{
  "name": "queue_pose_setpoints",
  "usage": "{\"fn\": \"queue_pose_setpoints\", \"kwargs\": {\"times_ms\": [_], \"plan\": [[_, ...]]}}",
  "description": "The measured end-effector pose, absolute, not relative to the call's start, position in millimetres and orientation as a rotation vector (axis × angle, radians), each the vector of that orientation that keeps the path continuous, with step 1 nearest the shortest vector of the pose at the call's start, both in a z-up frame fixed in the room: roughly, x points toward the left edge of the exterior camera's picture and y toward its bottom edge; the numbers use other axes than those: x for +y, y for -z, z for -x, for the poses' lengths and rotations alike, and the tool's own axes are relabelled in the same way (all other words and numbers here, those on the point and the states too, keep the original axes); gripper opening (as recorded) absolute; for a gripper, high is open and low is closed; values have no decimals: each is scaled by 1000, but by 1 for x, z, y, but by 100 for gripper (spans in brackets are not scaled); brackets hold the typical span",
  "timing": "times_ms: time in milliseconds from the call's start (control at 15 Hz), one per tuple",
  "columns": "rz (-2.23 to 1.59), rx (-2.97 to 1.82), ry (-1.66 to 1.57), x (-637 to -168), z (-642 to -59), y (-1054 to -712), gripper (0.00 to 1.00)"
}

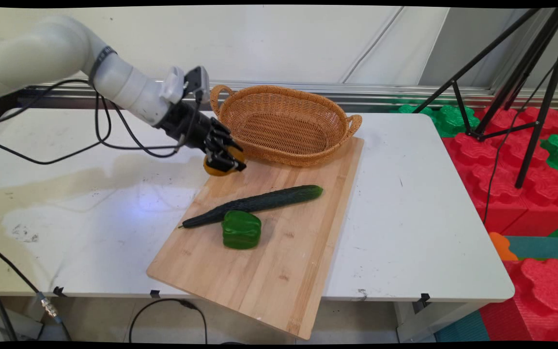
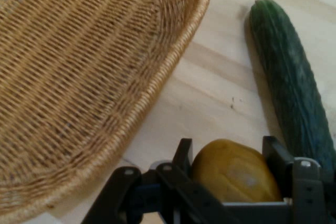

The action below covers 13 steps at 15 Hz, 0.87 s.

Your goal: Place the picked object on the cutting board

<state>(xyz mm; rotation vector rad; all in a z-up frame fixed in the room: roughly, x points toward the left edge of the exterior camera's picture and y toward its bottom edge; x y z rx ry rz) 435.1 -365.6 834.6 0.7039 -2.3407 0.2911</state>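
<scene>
My black gripper (image 1: 224,157) is shut on a yellow-orange rounded vegetable, likely a yellow pepper (image 1: 215,168), held just above the far left corner of the wooden cutting board (image 1: 279,252). In the hand view the yellow pepper (image 2: 235,171) sits between the two fingers of my gripper (image 2: 231,166). The woven wicker basket (image 1: 284,125) stands right beside the gripper, its rim (image 2: 173,61) close ahead. A long dark cucumber (image 1: 255,204) lies across the board, also seen as the cucumber (image 2: 291,77) in the hand view. A green bell pepper (image 1: 241,230) sits next to it.
The white table (image 1: 405,203) carries the board, which overhangs its near edge. Black cables (image 1: 100,140) hang from the arm over the table's left part. A black tripod (image 1: 521,97) and red and green foam blocks (image 1: 526,184) stand to the right, off the table.
</scene>
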Motion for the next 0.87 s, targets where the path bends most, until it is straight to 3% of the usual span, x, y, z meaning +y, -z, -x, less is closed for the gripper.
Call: {"fn": "queue_pose_setpoints", "kwargs": {"times_ms": [533, 600, 867], "plan": [[-727, -2371, -275, -367, -414, -797, 0], [-730, -2369, -278, -368, -413, -795, 100], [-730, -2360, -293, -369, -410, -794, 100]]}}
